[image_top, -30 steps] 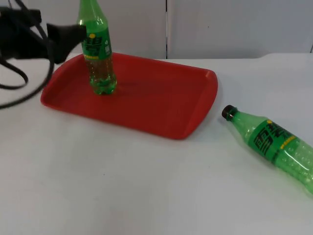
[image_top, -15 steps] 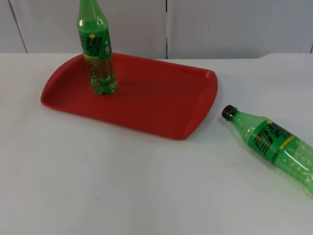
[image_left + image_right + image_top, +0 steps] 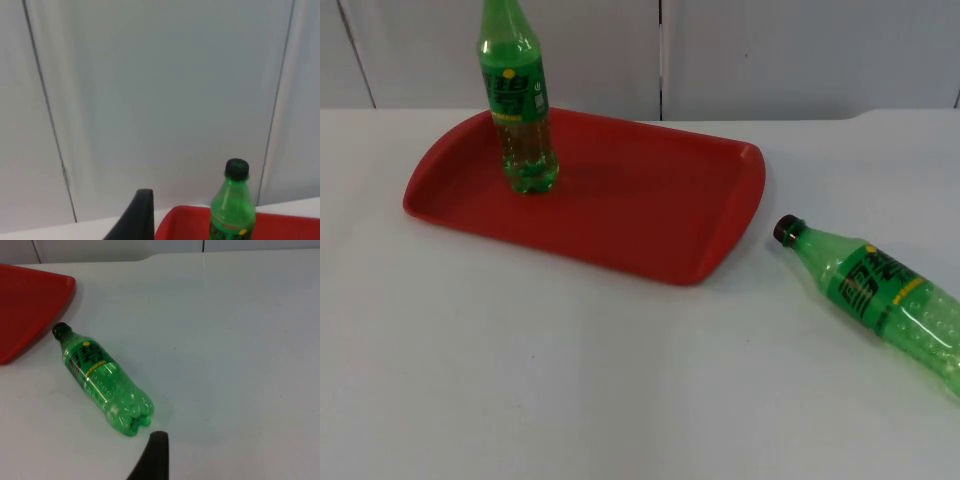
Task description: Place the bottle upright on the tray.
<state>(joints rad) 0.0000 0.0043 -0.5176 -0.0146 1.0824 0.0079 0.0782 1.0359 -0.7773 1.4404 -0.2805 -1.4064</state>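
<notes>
A green bottle (image 3: 520,100) is seen standing upright on the red tray (image 3: 640,210), near the tray's far left corner, with its long axis vertical and its black cap pointing up. In the left wrist view the same standing bottle (image 3: 231,205) is seen with its black cap (image 3: 236,169) against the grey partition wall (image 3: 160,90), behind the tray's red rim (image 3: 172,220).

A second green bottle (image 3: 875,295) lies on its side on the white table (image 3: 570,380), to the right of the tray and apart from it. Its long axis runs obliquely, and its black cap (image 3: 785,229) points toward the tray's right rim, while its base points away toward the table's right edge. In the right wrist view this lying bottle (image 3: 105,382) is seen with the cap toward the tray (image 3: 25,310).

Compared with the picture from one second ago, the left arm, which was then beside the standing bottle, is gone from the top view; the bottles and the tray are not shifted.

Of the left gripper one black fingertip (image 3: 137,215) is seen, raised and directed at the wall, close to the tray's edge. Of the right gripper one fingertip (image 3: 152,457) is seen above the table, just beside the base of the lying bottle. Whether the fingers are spread or closed cannot be told for either gripper, and nothing is seen held between them.
</notes>
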